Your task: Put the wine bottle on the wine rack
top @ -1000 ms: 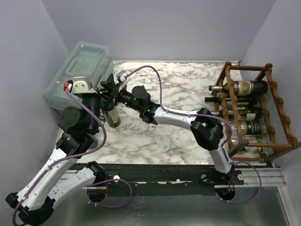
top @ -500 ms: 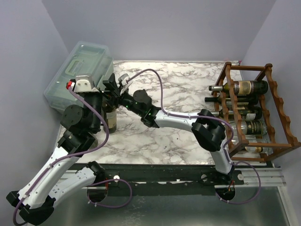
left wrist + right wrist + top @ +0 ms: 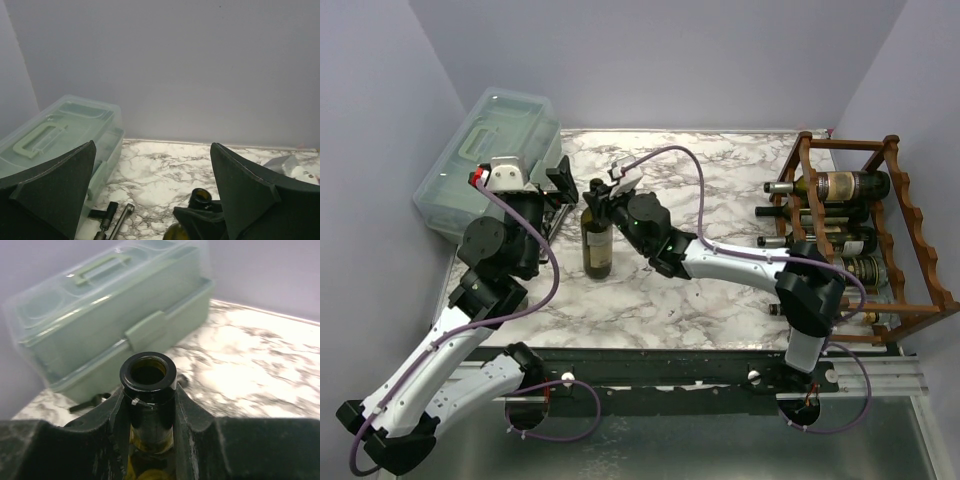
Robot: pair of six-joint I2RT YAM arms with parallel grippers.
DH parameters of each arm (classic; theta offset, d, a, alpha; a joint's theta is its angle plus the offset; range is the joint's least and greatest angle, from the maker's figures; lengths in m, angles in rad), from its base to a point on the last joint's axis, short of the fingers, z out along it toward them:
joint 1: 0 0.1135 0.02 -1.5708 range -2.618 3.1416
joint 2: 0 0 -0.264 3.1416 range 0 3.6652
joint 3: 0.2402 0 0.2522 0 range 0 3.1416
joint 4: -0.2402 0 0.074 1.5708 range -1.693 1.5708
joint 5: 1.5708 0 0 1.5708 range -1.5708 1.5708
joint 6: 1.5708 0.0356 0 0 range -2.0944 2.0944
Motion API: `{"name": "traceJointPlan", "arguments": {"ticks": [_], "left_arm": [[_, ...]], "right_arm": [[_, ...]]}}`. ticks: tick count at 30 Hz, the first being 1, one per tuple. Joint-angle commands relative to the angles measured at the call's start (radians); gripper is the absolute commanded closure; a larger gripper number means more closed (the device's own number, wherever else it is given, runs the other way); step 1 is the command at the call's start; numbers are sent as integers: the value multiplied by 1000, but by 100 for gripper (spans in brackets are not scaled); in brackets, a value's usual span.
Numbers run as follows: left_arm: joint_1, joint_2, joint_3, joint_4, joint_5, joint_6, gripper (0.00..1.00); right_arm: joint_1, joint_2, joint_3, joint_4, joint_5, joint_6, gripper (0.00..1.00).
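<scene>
Wine bottle (image 3: 597, 248) moved rt, right end effector (image 3: 598, 193) hiding neck.

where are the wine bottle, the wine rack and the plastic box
wine bottle (image 3: 597, 250) top external view, on its body
wine rack (image 3: 850, 145) top external view, on its far top rail
plastic box (image 3: 500, 125) top external view, on its lid

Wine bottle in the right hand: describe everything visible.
The wine bottle is dark olive-green glass, uncorked, with a glossy black lip. It is upright over the left of the marble table, near the lidded plastic box; base contact unclear. The right hand is shut on its neck just below the lip.
</scene>
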Motion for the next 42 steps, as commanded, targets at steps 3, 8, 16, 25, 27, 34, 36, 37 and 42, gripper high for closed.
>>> {"name": "traceJointPlan", "arguments": {"ticks": [3,8,16,25,27,34,36,37,42], "left_arm": [[5,24,6,-3,21,-16,2],[5,23,9,-12,32,-26,2],[5,36,12,-18,37,-36,2],[5,39,20,-27,42,-47,2],[4,39,20,-28,45,-52,2],[4,51,23,-36,55,-62,2],[3,53,23,-35,67,-62,2],[4,57,23,-37,66,-62,2],[5,71,25,-41,63,-62,2]], "right_arm": [[0,-224,-119,18,225,-57,99],[0,-377,-252,34,208,-186,99],[0,-572,-372,-70,96,-451,100],[0,-621,-212,-447,242,-562,99],[0,-614,-172,-522,296,-585,99],[0,-610,-113,-753,346,-740,100],[0,-595,-102,-793,370,-776,99],[0,-586,-98,-807,385,-795,99],[0,-524,-98,-815,494,-934,100]]}}
